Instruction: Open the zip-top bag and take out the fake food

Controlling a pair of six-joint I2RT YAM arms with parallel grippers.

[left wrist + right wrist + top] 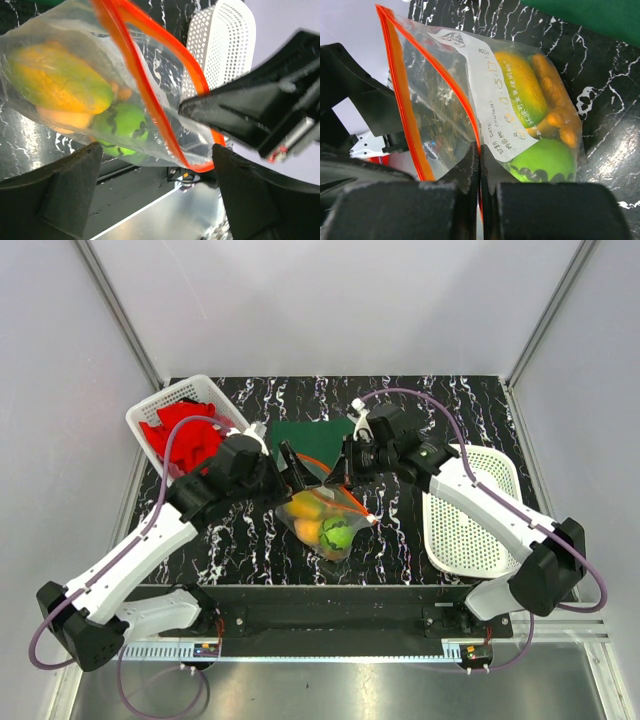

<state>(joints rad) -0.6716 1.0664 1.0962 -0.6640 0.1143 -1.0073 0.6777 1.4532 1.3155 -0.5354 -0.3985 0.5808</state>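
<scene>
Black marbled tabletop [450, 405], white walls [330, 300]; right hand [479, 162] clamps zip-top bag [445, 100], left hand [296, 468] apart.

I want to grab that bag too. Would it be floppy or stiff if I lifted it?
Probably floppy: the bag is thin, wrinkled plastic pinched in the right pincer. Likely bottom-heavy, since the fruit bunches at one end. Maybe slippery; it looks shiny.

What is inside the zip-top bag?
Inside the zip-top bag: a yellow-orange fruit, a green ball and an orange carrot-like piece. Anything behind them or the white label is hidden.
</scene>
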